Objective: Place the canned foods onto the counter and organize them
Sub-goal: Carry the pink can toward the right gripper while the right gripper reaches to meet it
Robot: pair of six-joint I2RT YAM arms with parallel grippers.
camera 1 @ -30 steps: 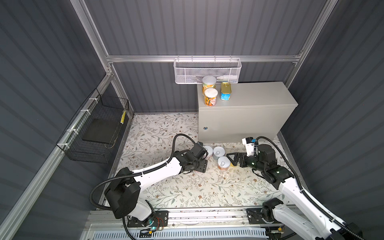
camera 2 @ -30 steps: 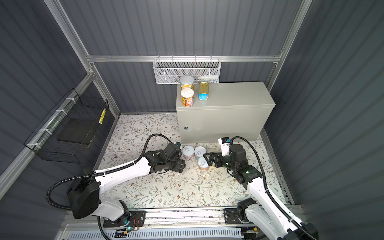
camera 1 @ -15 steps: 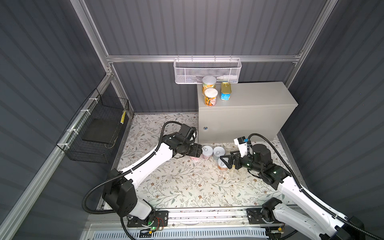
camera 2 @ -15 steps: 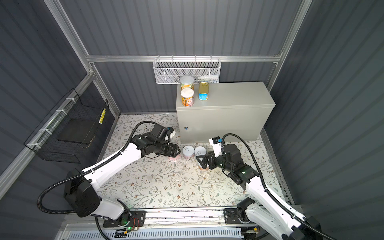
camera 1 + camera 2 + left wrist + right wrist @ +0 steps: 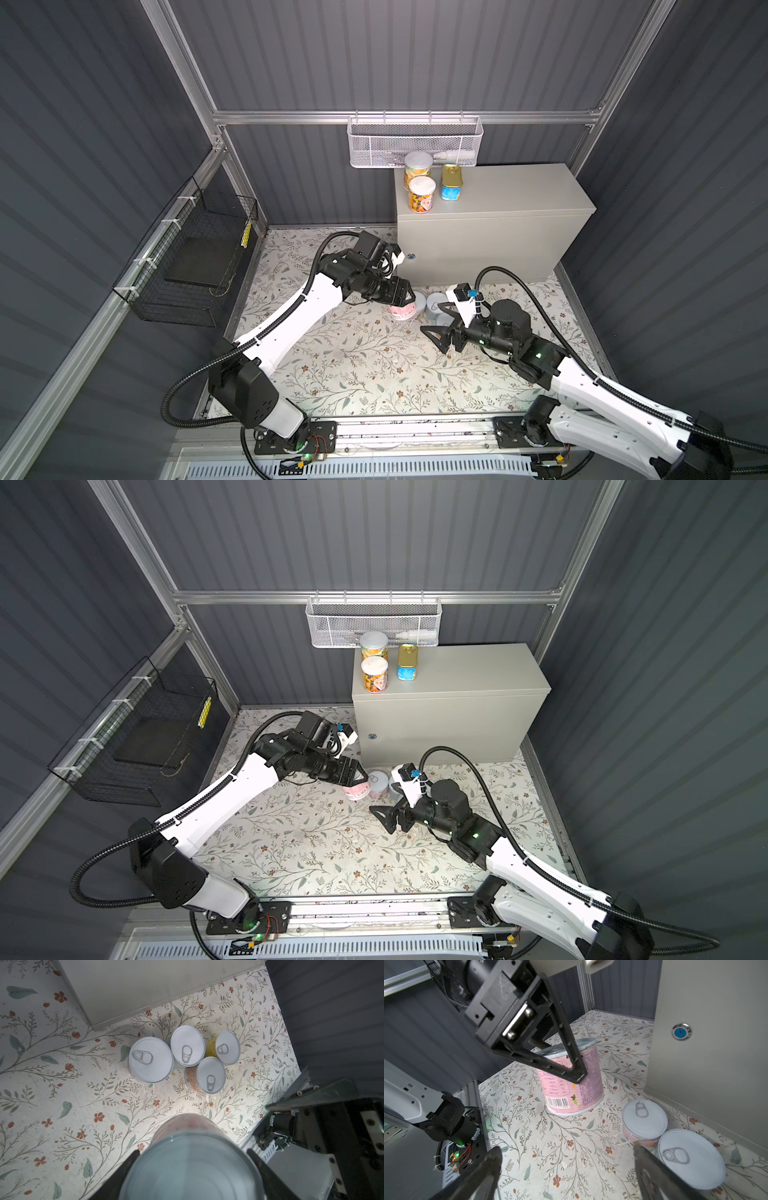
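Being clamped side-on by the left end effector (image 5: pixel 192 1159), the pink can (image 5: pixel 571 1084) is held low in front of the cabinet for lift-up; right end effector (image 5: pixel 564 1151) is spread wide, empty.

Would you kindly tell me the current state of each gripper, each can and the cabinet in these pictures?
left gripper: shut on pink can.
right gripper: open, empty.
pink can: gripped, slightly tilted.
four floor cans: upright, sealed, tabs flat.
two round cans: upright on counter.
gold tin: standing on counter.
counter: door closed.
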